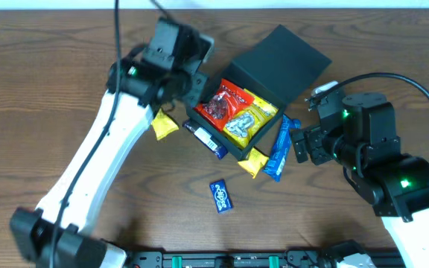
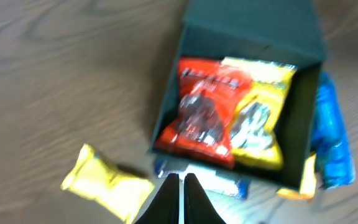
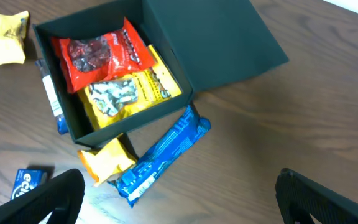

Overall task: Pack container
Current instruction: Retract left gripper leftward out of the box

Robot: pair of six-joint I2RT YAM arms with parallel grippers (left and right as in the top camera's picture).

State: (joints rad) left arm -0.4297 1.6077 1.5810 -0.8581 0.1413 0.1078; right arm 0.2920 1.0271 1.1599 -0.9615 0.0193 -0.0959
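Observation:
The container (image 1: 285,56) is a dark box lying open mid-table, its flat lid (image 3: 222,43) folded back. Inside lie a red packet (image 1: 218,104) and a yellow packet (image 1: 248,119), side by side. My left gripper (image 2: 182,182) is shut with nothing between its fingers; it hovers just off the box's left wall (image 2: 166,106), over a dark blue bar (image 2: 219,183). On the box's right side my right gripper (image 3: 182,205) stands wide open and empty, above bare table beside a long blue bar (image 3: 163,152).
A yellow packet (image 1: 164,124) lies left of the box. The dark blue bar (image 1: 207,140) is against the box's front left wall. An orange-yellow packet (image 1: 253,161) touches the front corner and the long blue bar (image 1: 279,149) lies by the right corner. A small blue packet (image 1: 221,195) lies nearer the front.

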